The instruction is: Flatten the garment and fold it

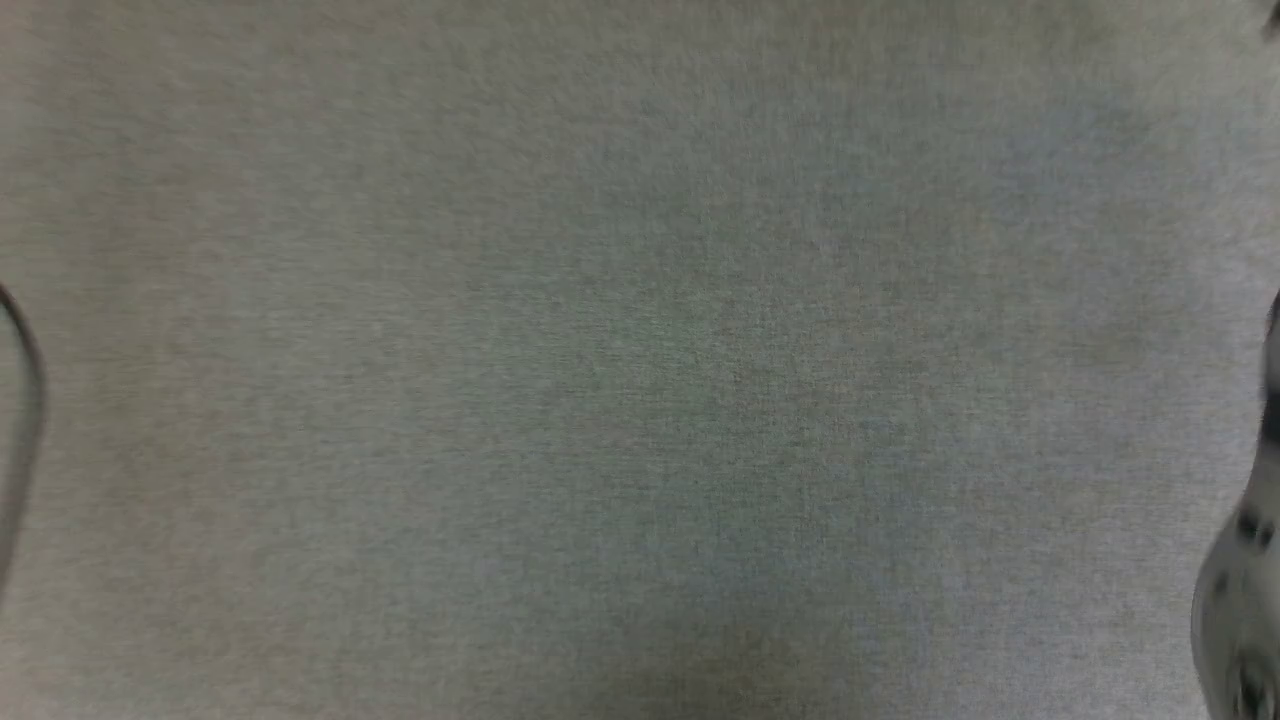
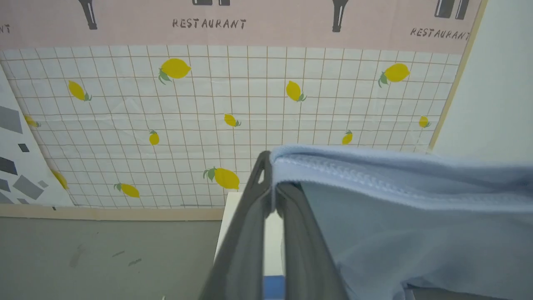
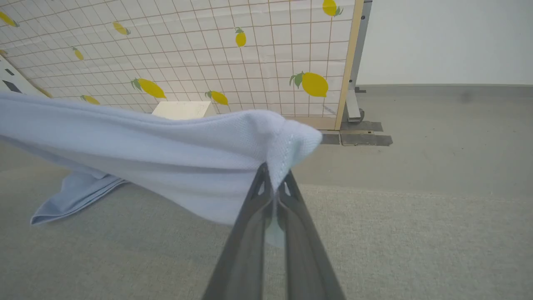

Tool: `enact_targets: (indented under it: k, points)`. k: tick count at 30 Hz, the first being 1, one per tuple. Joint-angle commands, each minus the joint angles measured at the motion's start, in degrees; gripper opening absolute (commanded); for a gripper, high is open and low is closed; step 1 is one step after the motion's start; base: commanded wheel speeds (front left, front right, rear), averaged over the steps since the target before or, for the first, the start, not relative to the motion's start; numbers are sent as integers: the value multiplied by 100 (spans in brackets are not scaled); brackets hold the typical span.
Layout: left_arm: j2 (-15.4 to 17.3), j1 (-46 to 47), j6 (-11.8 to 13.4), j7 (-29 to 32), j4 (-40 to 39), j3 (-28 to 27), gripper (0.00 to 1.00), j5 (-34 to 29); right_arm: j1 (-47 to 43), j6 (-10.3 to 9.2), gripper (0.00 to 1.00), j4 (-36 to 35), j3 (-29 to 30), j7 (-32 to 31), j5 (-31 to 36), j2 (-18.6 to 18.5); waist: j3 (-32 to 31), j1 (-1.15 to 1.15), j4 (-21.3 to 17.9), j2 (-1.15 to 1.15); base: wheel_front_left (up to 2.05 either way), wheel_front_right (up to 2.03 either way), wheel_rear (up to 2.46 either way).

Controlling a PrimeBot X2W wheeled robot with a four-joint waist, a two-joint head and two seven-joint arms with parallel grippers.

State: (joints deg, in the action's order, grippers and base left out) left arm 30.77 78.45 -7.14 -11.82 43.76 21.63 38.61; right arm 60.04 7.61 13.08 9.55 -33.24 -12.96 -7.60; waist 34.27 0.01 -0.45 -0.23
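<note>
Lemon-print screen (image 2: 250, 104) behind garment (image 2: 416, 233); pale box (image 3: 183, 110) just before screen.

"RESTAURANT" is printed twice along the pink wall banner (image 2: 291, 25).

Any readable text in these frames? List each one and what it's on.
"RESTAURANT": dark capitals on the pink band above the lemon-print panel, left wrist view.
"RESTAURANT": same band, right end, with the last letter near the panel's edge.
Fragment at the band's far left: cut off by the frame, not readable whole.
No lettering shows on the garment in any view.
</note>
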Motion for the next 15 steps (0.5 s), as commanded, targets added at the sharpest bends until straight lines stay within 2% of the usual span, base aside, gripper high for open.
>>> enact_targets:
  k: [1, 7, 12, 15]
  points:
    - [22, -422, -21, -104, 28, -11, 0, 111, -395, -12, 0, -51, -39, 104, -141, -104, -680, -1, 203, 23, 0, 0, 0]
    - [-242, -2379, -21, -276, -130, 44, 0, 355, -2253, -12, 0, -203, -112, 414, -862, -150, -1780, -1, 356, 23, 0, 0, 0]
    - [-529, -4174, 271, -305, -560, -14, 0, 584, -3768, -12, 0, -404, -21, 613, -1424, -151, -2542, -1, 457, 23, 0, 0, 0]
    - [-684, -5110, 463, -274, -879, -11, 0, 780, -4520, -12, 0, -534, 8, 710, -1616, -128, -2777, -1, 478, 23, 0, 0, 0]
